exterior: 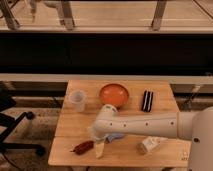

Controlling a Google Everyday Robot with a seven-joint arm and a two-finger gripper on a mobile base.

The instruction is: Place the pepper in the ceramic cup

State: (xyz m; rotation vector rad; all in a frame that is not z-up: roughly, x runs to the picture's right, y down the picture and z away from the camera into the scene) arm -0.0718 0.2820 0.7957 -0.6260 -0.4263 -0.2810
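The pepper (82,147) is lying on its side near the lower left edge of the wooden tabletop (165,112), its tapered end pointing left. Just to its right the claw (96,149) is hanging low over the wood, pointing downward, its fingers standing apart with nothing clamped between them; one pale finger (100,150) is showing next to the pepper's thicker end. The white arm (142,125) is reaching in from the right side of the frame, running leftward across the lower half of the tabletop and bending down at the wrist. A blue sponge (116,136) is peeking out from under the arm.

Up and left, the ceramic cup (77,99) is standing upright; its inside cannot be made out. Right of it the orange bowl (114,94) is sitting with nothing visible in it, and a dark oblong object (146,100) is lying further right. A small white carton (151,144) is sitting at lower right.

A black chair (15,131) is standing on the speckled floor at lower left, and a dark wall band (106,55) with railings above is spanning the upper frame.
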